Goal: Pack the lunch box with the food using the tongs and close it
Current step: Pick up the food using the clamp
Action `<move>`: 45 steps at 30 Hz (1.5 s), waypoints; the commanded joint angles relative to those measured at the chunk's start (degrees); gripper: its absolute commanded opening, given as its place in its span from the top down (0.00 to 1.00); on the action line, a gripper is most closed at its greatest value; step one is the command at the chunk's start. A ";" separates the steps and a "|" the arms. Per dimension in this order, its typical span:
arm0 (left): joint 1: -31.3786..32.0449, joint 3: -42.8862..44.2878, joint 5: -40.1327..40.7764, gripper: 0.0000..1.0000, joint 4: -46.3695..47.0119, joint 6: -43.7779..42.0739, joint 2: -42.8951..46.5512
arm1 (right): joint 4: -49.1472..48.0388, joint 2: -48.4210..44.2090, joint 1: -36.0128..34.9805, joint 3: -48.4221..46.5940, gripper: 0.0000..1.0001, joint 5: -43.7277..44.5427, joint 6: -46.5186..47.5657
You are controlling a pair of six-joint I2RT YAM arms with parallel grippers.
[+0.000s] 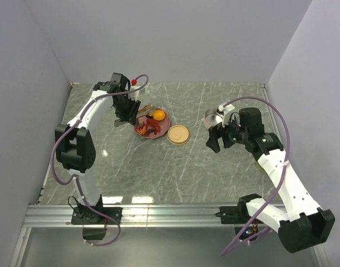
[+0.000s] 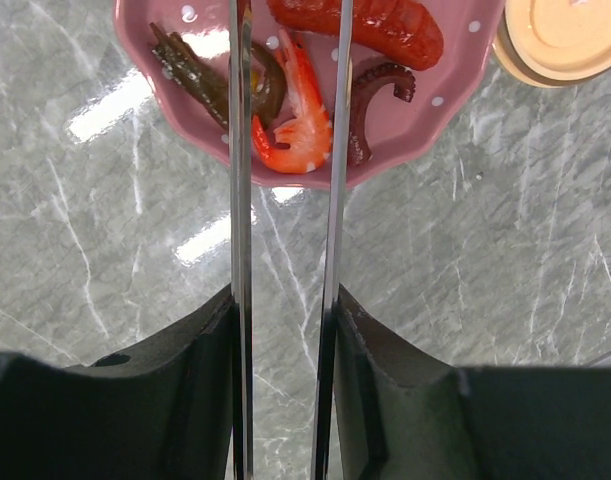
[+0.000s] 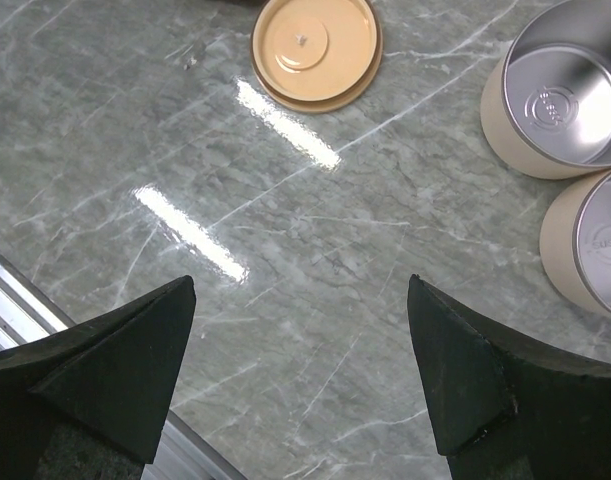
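Observation:
My left gripper (image 2: 285,305) is part open around the tongs (image 2: 241,200), its fingers at both thin metal arms, which stand a little apart. The arms reach out over the pink dotted plate (image 2: 410,130) on either side of a red-orange shrimp (image 2: 300,125); their tips run out of the wrist view. The plate also holds a red sausage (image 2: 385,25), a dark tentacle (image 2: 370,100) and a round orange piece (image 1: 158,115). The lunch box is two round metal-lined tins (image 3: 555,90), (image 3: 595,240), both uncovered. My right gripper (image 3: 301,290) hangs open over bare table just in front of them, holding nothing.
A round peach lid (image 1: 178,134) lies flat on the marble table between the plate and the tins. An aluminium rail (image 1: 170,214) runs along the near edge. White walls close in the table on three sides.

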State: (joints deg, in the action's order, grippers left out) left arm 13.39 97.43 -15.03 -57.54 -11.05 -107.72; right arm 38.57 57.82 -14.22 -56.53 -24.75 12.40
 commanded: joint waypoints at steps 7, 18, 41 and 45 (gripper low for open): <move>-3.37 2.24 0.35 0.63 0.85 1.91 -0.12 | -1.13 0.71 0.33 -1.74 0.07 -1.17 -0.54; -3.37 2.76 -3.78 0.59 -0.29 0.94 -1.17 | -0.69 0.80 0.42 -1.83 0.07 -0.65 -0.01; -0.20 2.59 -3.78 0.59 -0.03 0.41 -2.40 | -0.51 1.50 0.33 -2.44 0.07 -0.56 0.52; 0.06 2.59 -3.69 0.59 0.15 0.33 -2.84 | -0.51 1.42 0.42 -2.44 0.07 -0.65 0.52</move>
State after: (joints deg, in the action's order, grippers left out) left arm 12.97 98.80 -18.15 -57.89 -10.33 -110.24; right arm 38.61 59.18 -14.22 -56.62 -25.12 12.67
